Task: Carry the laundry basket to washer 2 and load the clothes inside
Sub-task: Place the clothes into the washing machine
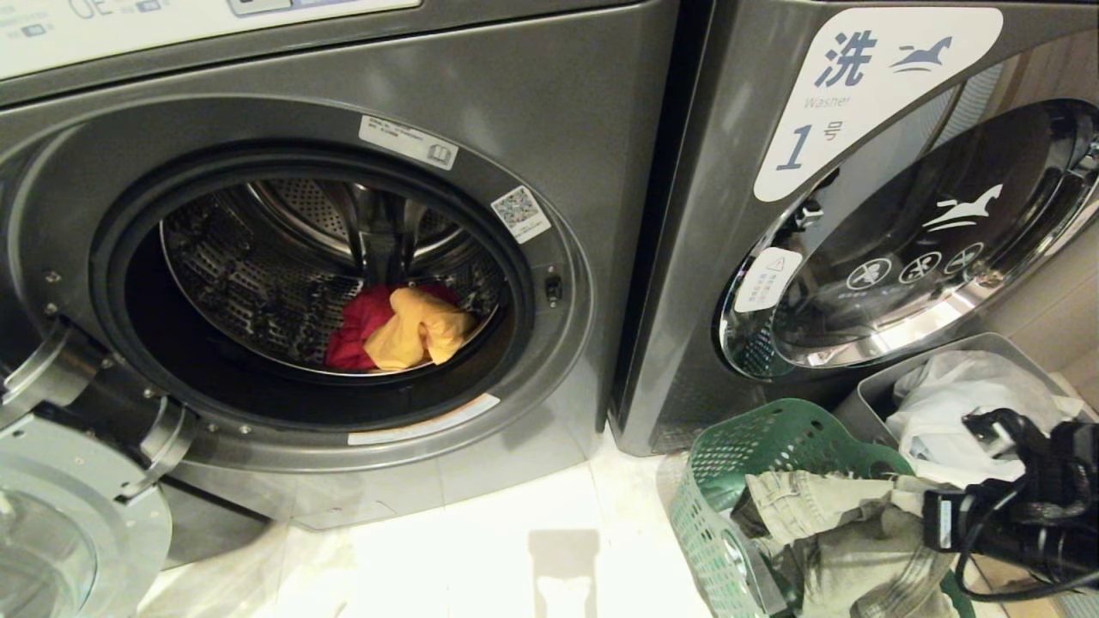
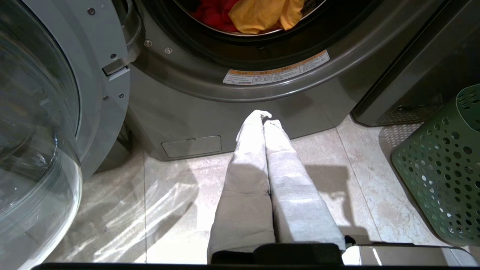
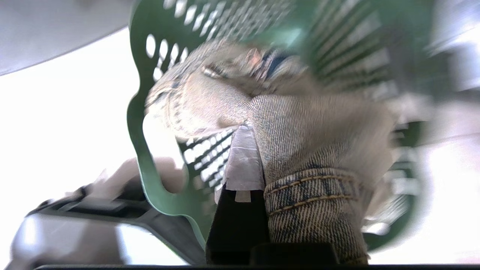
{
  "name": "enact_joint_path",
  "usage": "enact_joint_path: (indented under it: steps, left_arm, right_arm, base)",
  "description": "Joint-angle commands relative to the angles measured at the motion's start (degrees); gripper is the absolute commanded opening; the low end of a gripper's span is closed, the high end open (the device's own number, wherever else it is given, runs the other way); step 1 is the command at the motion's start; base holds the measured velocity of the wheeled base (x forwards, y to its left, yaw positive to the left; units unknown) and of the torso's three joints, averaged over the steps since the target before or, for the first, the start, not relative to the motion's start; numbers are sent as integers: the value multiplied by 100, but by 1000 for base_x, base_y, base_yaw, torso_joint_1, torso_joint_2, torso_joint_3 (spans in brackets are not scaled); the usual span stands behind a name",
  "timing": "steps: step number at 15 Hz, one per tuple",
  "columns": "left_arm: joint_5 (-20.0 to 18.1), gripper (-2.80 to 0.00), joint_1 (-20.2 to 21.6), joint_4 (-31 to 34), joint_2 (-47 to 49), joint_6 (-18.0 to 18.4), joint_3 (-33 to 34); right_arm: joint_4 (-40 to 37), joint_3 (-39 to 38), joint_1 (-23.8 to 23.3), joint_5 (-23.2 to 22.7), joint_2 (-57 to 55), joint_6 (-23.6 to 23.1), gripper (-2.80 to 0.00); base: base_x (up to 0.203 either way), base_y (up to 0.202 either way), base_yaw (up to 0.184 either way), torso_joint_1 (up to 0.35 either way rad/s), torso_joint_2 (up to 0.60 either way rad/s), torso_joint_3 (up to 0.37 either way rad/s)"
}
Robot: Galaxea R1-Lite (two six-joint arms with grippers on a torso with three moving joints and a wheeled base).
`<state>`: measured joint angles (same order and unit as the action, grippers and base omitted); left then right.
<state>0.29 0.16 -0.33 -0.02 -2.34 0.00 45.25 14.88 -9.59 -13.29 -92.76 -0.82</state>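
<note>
An open front-load washer (image 1: 515, 112) fills the left of the head view, its round glass door (image 2: 37, 123) swung out on the near left. Inside the perforated steel drum (image 1: 258, 283) lie a pink-red garment (image 1: 356, 330) and, draped over it, a yellow-orange cloth (image 1: 421, 330). To the right stands a second, alike washer (image 1: 730, 283), its chrome-ringed door shut, bearing a white label (image 1: 867, 86) marked "1". On the pale tiled floor (image 1: 481, 549) before that machine sits the green laundry basket (image 1: 755, 446), perforated sides showing, with a grey bin (image 1: 867, 390) holding a white bag (image 1: 953, 403) just behind it. A grey-green denim garment (image 1: 850, 532) rises from the basket, bunched and lifted over its rim. The right tool (image 3: 258, 161), seen at the lower right edge of the head view among black cables, is clamped on that denim, one taped finger pressed against the fabric in the wrist view. The left tool (image 2: 264, 118), its wrapped fingers pressed together and holding nothing, hangs low above the floor, pointing at the open washer's base.
</note>
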Motion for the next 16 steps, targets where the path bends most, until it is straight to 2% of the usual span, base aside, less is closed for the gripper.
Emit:
enact_joint_path:
  steps: [1, 4, 6, 8, 11, 12, 13, 16]
  left_arm:
    - [4, -280, 2, -2, 2, -3, 0]
    - [-3, -280, 2, -2, 2, -3, 0]
    - [0, -280, 2, -2, 2, -3, 0]
    - [6, -280, 2, -2, 2, -3, 0]
    - [4, -280, 2, -2, 2, -3, 0]
    - [-3, -280, 2, -2, 2, -3, 0]
    - [4, -280, 2, -2, 2, -3, 0]
    - [3, -280, 2, -2, 2, -3, 0]
  right_arm:
    - [33, -261, -11, 206, 1448, -160, -280]
    - [15, -341, -17, 677, 2707, -753, -280]
    - [7, -154, -18, 791, 3473, -1198, -280]
    - [-90, 608, -9, 807, 3974, -1627, -280]
    - [-936, 2093, 138, 739, 4207, -1776, -280]
    - [-1415, 2613, 309, 696, 4251, -1787, -280]
    - [-1906, 3026, 681, 619, 4287, -1795, -280]
    - [-2460, 3196, 1881, 448, 4308, -1836, -280]
  base:
    - [0, 0, 0, 0, 0, 0]
    - [0, 0, 0, 0, 0, 0]
    - [0, 0, 0, 0, 0, 0]
    - [0, 0, 0, 0, 0, 0]
    - [0, 0, 0, 0, 0, 0]
    - [0, 0, 0, 0, 0, 0]
    - [0, 0, 0, 0, 0, 0]
    - [0, 0, 0, 0, 0, 0]
